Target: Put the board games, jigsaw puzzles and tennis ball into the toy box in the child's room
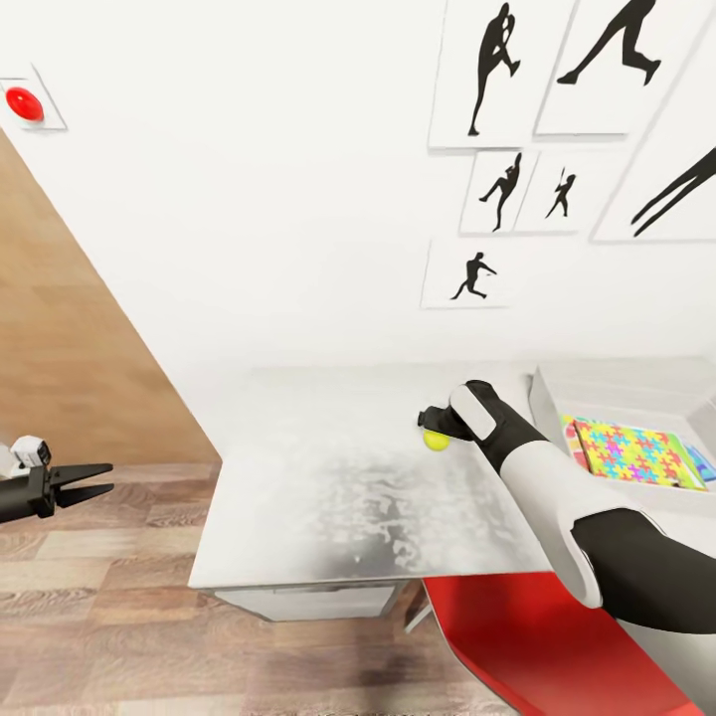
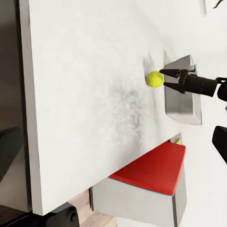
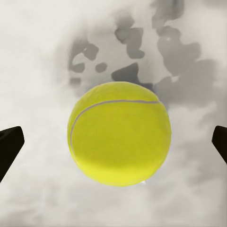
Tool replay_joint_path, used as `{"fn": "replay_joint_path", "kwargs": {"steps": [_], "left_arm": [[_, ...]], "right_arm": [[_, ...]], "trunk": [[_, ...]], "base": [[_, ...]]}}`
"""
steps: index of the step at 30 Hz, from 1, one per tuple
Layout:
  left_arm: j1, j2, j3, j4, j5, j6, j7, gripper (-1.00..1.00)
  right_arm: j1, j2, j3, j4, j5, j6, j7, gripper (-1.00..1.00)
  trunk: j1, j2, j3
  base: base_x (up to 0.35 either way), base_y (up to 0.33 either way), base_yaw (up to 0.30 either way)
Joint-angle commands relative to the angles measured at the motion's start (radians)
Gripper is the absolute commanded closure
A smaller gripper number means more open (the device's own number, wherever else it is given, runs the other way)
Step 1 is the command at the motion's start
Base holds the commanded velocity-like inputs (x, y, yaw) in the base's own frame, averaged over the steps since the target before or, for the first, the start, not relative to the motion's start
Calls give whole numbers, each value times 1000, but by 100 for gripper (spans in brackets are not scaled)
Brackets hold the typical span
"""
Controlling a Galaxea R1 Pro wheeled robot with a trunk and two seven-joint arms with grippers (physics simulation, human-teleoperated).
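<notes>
While sitting on the counter (image 1: 328, 487), tennis ball (image 3: 119, 133) is lying between right gripper (image 2: 166, 78) jaws, spread wide, untouched; left gripper (image 1: 88, 481) is hanging with jaws apart, empty.

Child's room, black sports silhouette pictures (image 1: 502, 70) on white wall, jigsaw puzzles (image 1: 636, 452), white table (image 1: 328, 497)

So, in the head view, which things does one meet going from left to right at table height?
Left claw → bare table top → tennis ball → toy box → jigsaw puzzle inside it.
</notes>
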Motion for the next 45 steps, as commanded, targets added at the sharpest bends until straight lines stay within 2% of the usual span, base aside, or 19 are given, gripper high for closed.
{"fn": "replay_joint_path", "kwargs": {"steps": [1,16,17,45], "left_arm": [[-1,1,2,1,0,11,-4,-100],[-1,2,5,2,0,11,-4,-100],[-1,2,5,2,1,11,-4,-100],[0,-1,5,2,1,11,-4,-100]], "right_arm": [[-1,0,6,-1,-10,2,-9,-100],[0,0,6,-1,-10,-1,-7,-100],[0,0,5,-1,-10,-1,-8,100],[0,-1,7,-11,-10,-4,-7,100]], "trunk": [[0,-2,-3],[0,-2,-21],[0,-2,-21],[0,-2,-20]], "base": [[0,0,0],[0,0,0],[0,0,0],[0,0,0]]}}
